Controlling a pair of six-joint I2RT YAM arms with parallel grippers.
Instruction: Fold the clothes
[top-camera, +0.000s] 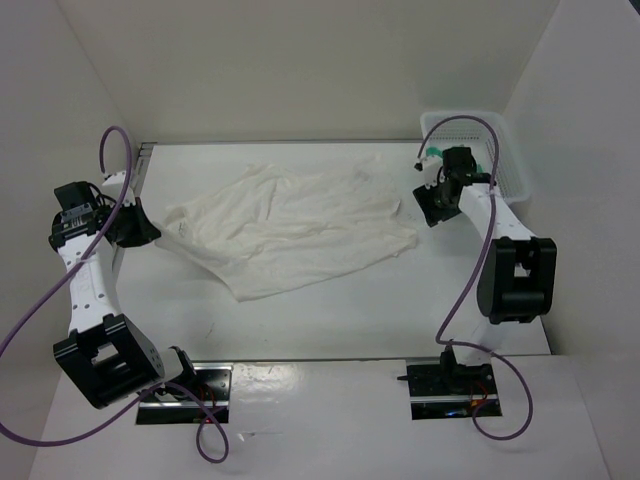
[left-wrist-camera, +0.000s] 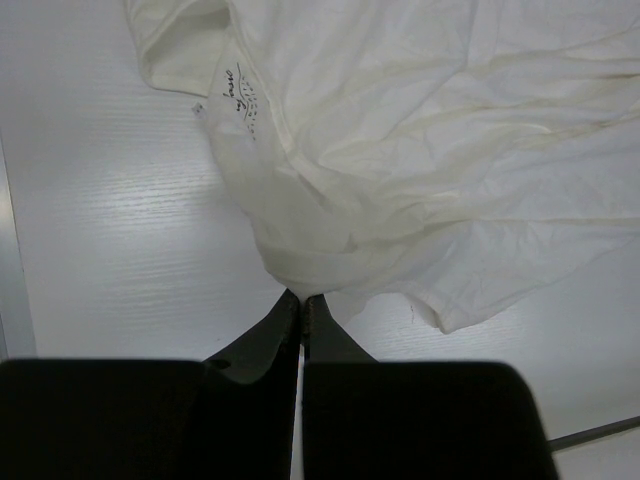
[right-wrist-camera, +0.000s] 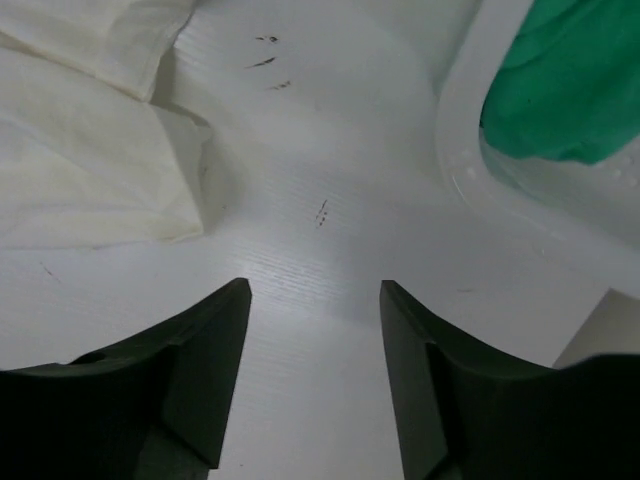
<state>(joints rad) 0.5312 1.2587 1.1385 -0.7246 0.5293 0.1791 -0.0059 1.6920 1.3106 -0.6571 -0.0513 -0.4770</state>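
Garment: the white garment lies rumpled and unfolded across the middle of the table, one edge reaching my left side, a corner near my right.
My left gripper: fingers pressed together, tips right against a bulge of the garment's edge. I cannot tell whether any fabric is actually nipped between them.
My right gripper: fingers apart over bare table, nothing between them. The garment's corner is off to one side, and the basket rim with the green cloth is to the other.
Risk, empty pull: if my left tips hold nothing, or only a sliver, a lift would let the thin cloth slip out and the fold would not begin.
Risk, one layer: the edge is bunched, so I may carry a single ply and drag the rest into a worse heap.
Risk, lopsided fold: my right side holds no cloth, so moving left alone would twist the garment rather than fold it.
Risk, wrong target: my right stands close to the basket, and a careless reach could knock the rim or take the green cloth instead.
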